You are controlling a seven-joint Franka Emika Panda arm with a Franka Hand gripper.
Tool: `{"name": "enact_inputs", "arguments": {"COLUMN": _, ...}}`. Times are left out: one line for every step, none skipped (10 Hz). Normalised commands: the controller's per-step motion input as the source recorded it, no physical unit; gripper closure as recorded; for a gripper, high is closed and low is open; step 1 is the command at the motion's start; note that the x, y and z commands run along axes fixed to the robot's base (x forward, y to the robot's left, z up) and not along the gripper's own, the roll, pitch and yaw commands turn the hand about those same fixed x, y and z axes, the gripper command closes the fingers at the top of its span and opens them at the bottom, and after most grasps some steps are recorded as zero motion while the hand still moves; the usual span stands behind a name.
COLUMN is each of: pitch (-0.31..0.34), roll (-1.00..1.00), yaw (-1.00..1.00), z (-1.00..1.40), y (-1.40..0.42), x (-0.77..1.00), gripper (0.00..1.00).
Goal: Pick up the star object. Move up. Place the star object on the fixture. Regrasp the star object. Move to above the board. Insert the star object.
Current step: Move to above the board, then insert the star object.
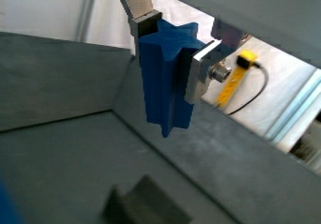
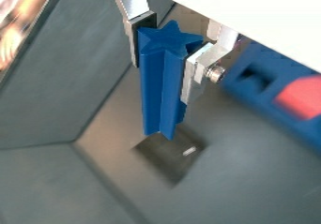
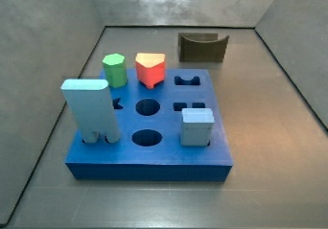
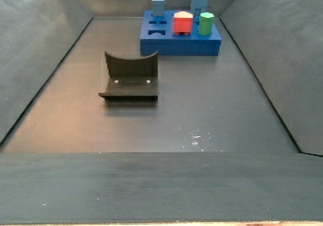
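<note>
In both wrist views my gripper (image 1: 174,48) (image 2: 170,45) is shut on the star object (image 1: 163,78) (image 2: 160,78). This dark-blue star prism hangs tilted, gripped near its top by the silver fingers (image 1: 198,67). It is well above the grey floor. The dark fixture (image 2: 170,156) lies on the floor below its lower end. Both side views show the fixture (image 3: 202,47) (image 4: 130,77) with nothing in it, and the blue board (image 3: 153,166) (image 4: 177,48) beside it. Neither the gripper nor the star appears in the side views.
On the board stand a tall pale-blue block (image 3: 87,108), a green peg (image 3: 114,70), a red peg (image 3: 152,70) and a small pale square block (image 3: 195,127). Grey sloped walls ring the floor. A black cable (image 1: 238,78) hangs outside the bin.
</note>
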Motion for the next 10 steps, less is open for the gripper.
{"name": "enact_inputs", "arguments": {"pitch": 0.05, "roll": -1.0, "yaw": -0.02, "z": 0.24, "y": -1.0, "x": -0.7, "gripper": 1.0}}
{"name": "enact_inputs", "arguments": {"pitch": 0.044, "roll": -1.0, "yaw": -0.02, "z": 0.24, "y": -1.0, "x": -0.71, "gripper": 1.0}}
{"name": "enact_inputs", "arguments": {"pitch": 0.037, "roll": -1.0, "yaw": -0.02, "z": 0.25, "y": -1.0, "x": -0.73, "gripper": 1.0}}
{"name": "enact_inputs", "arguments": {"pitch": 0.023, "roll": -1.0, "yaw": -0.02, "z": 0.23, "y": -0.93, "x": -0.73, "gripper": 1.0}}
{"name": "enact_inputs", "arguments": {"pitch": 0.017, "roll": -1.0, "yaw": -0.02, "z": 0.17, "y": -0.72, "x": -0.59, "gripper": 1.0}}
{"name": "enact_inputs", "arguments": {"pitch": 0.005, "roll": -0.92, "yaw": -0.01, "z": 0.08, "y": -0.35, "x": -0.33, "gripper": 1.0}}
{"name": "enact_inputs", "arguments": {"pitch": 0.004, "roll": -0.71, "yaw": -0.02, "z": 0.04, "y": -0.19, "x": -0.19, "gripper": 1.0}}
{"name": "enact_inputs", "arguments": {"pitch": -0.004, "roll": -0.43, "yaw": -0.01, "z": 0.02, "y": -0.09, "x": -0.1, "gripper": 1.0}}
{"name": "enact_inputs", "arguments": {"pitch": -0.01, "roll": -0.33, "yaw": -0.01, "z": 0.01, "y": -0.07, "x": -0.08, "gripper": 1.0}}
{"name": "enact_inputs", "arguments": {"pitch": 0.01, "roll": -0.1, "yaw": 0.0, "z": 0.0, "y": 0.15, "x": 0.01, "gripper": 1.0}}
